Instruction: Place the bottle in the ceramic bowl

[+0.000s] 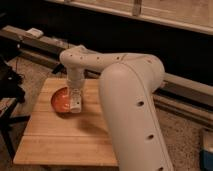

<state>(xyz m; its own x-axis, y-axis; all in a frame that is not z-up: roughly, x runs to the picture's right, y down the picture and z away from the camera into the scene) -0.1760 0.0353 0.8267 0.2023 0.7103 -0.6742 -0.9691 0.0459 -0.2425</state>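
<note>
Presently | gripper clamped on bottle | bottle over ceramic bowl edge | bowl on wooden table

Lab-like workspace: wooden table, speckled floor, metal rail behind; end effector above the ceramic bowl.

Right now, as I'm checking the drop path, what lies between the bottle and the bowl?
Nothing shows between them in the camera view: the gripper holds the bottle over the bowl's right side.
</note>
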